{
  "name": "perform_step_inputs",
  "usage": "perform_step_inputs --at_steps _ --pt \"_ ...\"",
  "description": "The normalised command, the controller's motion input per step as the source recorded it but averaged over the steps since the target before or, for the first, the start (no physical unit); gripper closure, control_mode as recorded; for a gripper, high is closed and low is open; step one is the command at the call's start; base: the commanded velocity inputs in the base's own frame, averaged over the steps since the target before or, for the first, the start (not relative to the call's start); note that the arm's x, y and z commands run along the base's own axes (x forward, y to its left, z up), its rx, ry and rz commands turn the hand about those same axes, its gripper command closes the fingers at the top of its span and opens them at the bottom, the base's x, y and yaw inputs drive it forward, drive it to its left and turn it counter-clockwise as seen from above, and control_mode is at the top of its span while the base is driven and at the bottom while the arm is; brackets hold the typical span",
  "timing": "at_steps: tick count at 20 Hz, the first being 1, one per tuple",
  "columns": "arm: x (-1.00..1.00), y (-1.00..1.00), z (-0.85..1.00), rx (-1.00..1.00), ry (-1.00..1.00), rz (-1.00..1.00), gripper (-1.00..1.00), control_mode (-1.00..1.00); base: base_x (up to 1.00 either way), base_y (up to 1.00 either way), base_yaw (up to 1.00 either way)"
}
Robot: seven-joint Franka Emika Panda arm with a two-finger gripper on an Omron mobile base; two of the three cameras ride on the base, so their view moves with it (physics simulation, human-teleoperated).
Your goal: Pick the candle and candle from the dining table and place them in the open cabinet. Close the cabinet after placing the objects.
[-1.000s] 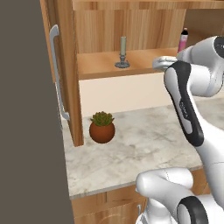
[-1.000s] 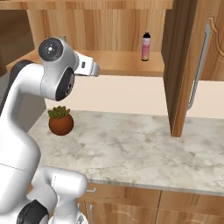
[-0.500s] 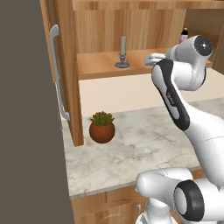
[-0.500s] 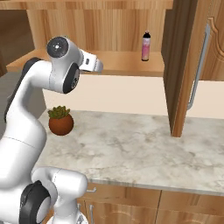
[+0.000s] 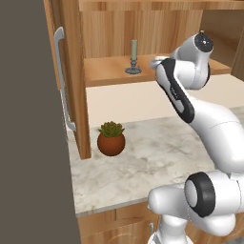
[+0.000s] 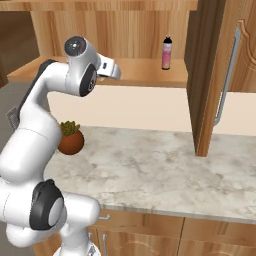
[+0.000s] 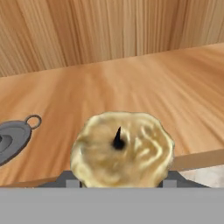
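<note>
While the white arm reaches up into the open cabinet [image 5: 143, 28], its end effector [image 7: 118, 183] sits over the wooden shelf [image 7: 144, 87] with the stubby golden candle [image 7: 121, 148] between its fingers. From the hand view that candle looms large, dark wick pointing up, wavy top edge facing the camera, and the dark fingers [image 7: 65, 180] sit on either side of its base, jaws partway closed around it. It hangs right at the front lip of the shelf; whether it touches the wood I cannot tell.

Off to the side in the hand view, the round grey dish [image 7: 11, 138] with its little ring handle rests on the shelf. From the left base view that is the taper candle [image 5: 134, 50], upright on its dark base, just left of the arm's wrist. The pink bottle [image 6: 167, 52] stands further right on the same shelf, seen from the right base view.

Both cabinet doors [image 5: 71, 76] hang wide open, long silver handles [image 6: 227, 80] showing. Down on the marbled bench [image 6: 150, 170], a small potted plant [image 5: 111, 139] in a round red-brown pot sits near the left door.
</note>
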Motion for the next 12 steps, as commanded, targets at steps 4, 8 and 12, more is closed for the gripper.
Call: perform_step_inputs --at_steps 4,8,12 --pt "0.45 0.02 -0.10 -0.04 0.06 0.00 1.00 -1.00 0.00 0.00 0.00" --pt "0.36 0.00 -0.05 0.00 0.00 0.00 1.00 -1.00 0.00 0.00 0.00" --pt "0.34 0.00 -0.11 -0.03 0.00 0.00 1.00 -1.00 0.00 0.00 0.00"
